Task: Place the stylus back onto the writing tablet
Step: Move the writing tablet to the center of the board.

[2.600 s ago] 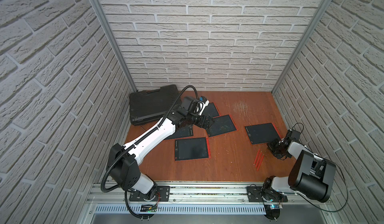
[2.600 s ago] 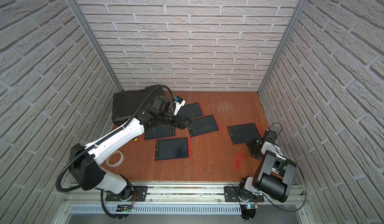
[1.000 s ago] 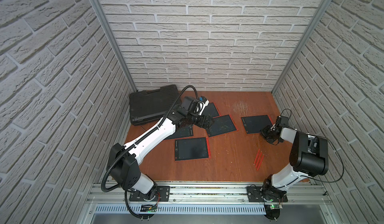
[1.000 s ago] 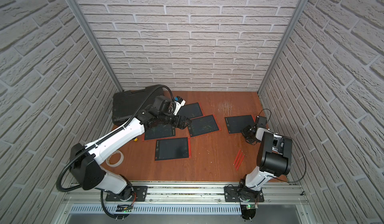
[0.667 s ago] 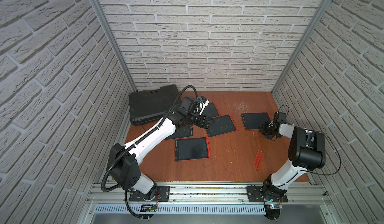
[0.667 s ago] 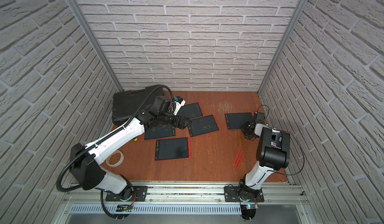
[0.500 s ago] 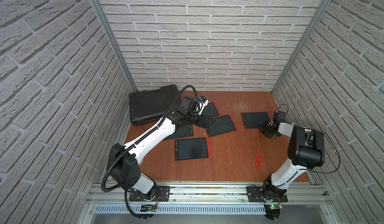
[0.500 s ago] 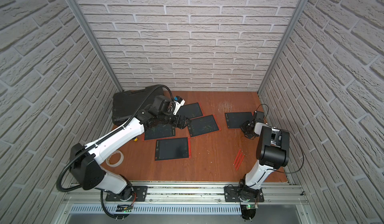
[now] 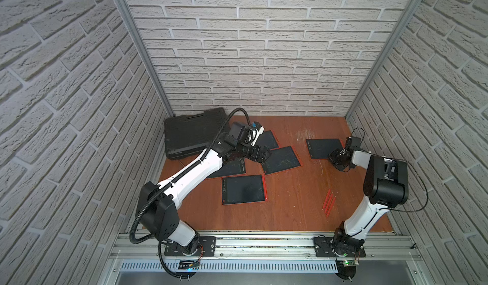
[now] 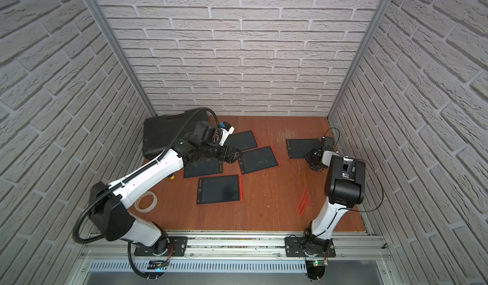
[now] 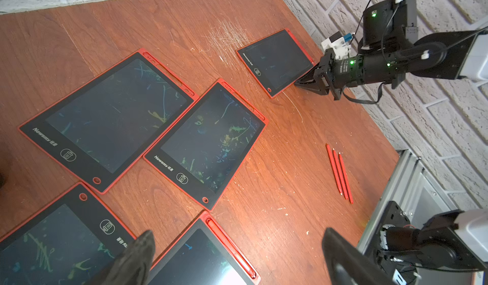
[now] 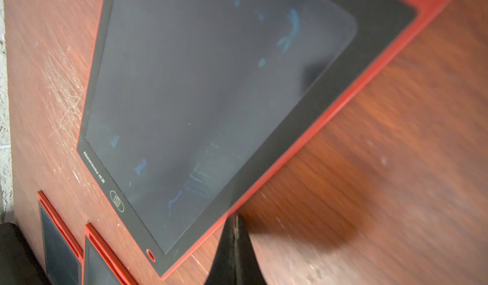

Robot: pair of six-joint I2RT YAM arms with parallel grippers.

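Writing tablet (image 9: 323, 148) slid toward back wall (image 9: 264, 59), right jaws together at its edge, left jaws wide apart

I've got bare surface (image 9: 293, 191) through the middle, between the near tablet (image 9: 243, 190) and three styluses (image 9: 328, 203): passable. Left is crowded: tablet cluster (image 9: 281, 159), left arm (image 9: 195, 170) over it, black case (image 9: 190, 133) far left. Far right, right claw (image 9: 331, 156), pinched closed, blocks the lone tablet (image 9: 323, 148) at its near edge; side wall (image 9: 396, 138) just beside.

The shut right claw (image 9: 332, 156) has pushed the rightmost writing tablet (image 9: 324, 148) farther toward the back wall (image 9: 264, 72).
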